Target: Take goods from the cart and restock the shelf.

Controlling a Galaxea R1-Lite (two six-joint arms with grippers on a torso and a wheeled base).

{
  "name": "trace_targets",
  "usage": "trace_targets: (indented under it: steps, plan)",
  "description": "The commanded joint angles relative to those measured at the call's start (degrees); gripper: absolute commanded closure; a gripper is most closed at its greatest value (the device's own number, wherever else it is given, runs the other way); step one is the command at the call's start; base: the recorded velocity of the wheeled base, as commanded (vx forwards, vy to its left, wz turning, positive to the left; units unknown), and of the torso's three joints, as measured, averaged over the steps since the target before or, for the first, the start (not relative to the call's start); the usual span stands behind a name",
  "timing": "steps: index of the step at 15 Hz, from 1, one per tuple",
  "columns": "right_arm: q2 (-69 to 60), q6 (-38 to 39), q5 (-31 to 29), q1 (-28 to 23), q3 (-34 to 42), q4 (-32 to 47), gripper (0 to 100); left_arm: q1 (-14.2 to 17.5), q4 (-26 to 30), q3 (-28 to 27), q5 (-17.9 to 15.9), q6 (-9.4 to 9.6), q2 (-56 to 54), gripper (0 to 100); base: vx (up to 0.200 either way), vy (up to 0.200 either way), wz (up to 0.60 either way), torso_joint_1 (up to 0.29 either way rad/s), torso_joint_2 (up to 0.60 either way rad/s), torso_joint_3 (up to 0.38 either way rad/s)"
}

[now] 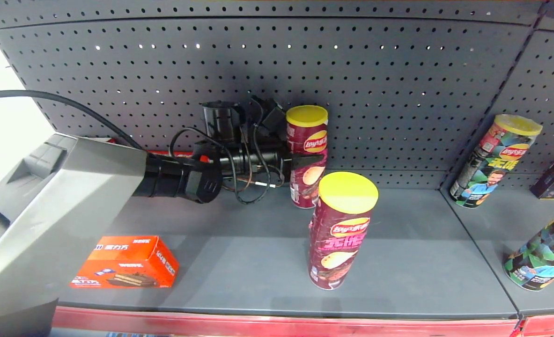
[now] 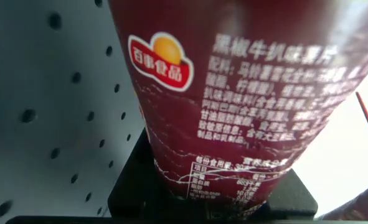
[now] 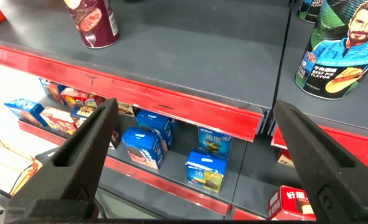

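Shelf [image 1: 239, 267]: mid grey, red front lip. Back panel [image 1: 375, 70]: dark grey, regular dot perforation. Rear chip can [image 1: 306, 133] and front chip can [image 1: 340, 234]: maroon, yellow lids, red-and-yellow logo. Box [image 1: 127, 262]: orange, white lettering. Side can [image 1: 492, 161]: green, teal and black collage print, yellow lid. Near side can [image 1: 541, 255]: same print. Lower-shelf boxes [image 3: 147, 138]: some blue, some red. Right end effector [image 3: 195, 107]: black.

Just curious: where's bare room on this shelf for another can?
Bare shelf between the orange box and the front chip can, and right of that can to the divider. Crowded behind, where the left gripper holds the rear chip can.
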Motion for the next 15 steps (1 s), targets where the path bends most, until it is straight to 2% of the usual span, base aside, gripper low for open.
trace_targets:
  steps: [1,4,8,9,12,15]
  plan:
    - [0.07,0.0,0.02,0.05,0.01,0.0,0,-0.25,0.04,-0.84,-0.01,-0.01,1.5,100,0.0,0.0,0.0,0.0,0.0,0.0]
    - [0.07,-0.09,0.02,0.05,0.01,0.0,0,-0.25,-0.14,-0.84,-0.01,0.08,2.47,100,0.0,0.0,0.0,0.0,0.0,0.0]
    - [0.07,-0.09,0.02,0.05,0.01,0.0,0,-0.25,0.04,-0.49,-0.01,2.19,2.56,100,0.0,0.0,0.0,0.0,0.0,0.0]
    - [0.07,-0.09,0.02,0.05,0.01,0.0,0,-0.25,0.04,-0.49,-0.01,2.19,2.56,0,0.0,0.0,0.0,0.0,0.0,0.0]
    - [0.07,0.0,0.02,0.05,0.01,0.0,0,-0.16,0.04,0.74,0.96,2.81,2.12,0,0.0,0.0,0.0,0.0,0.0,0.0]
    - [0.07,-0.09,0.02,0.05,0.01,0.0,0,1.24,0.04,5.05,1.14,3.25,-1.93,0,0.0,0.0,0.0,0.0,0.0,0.0]
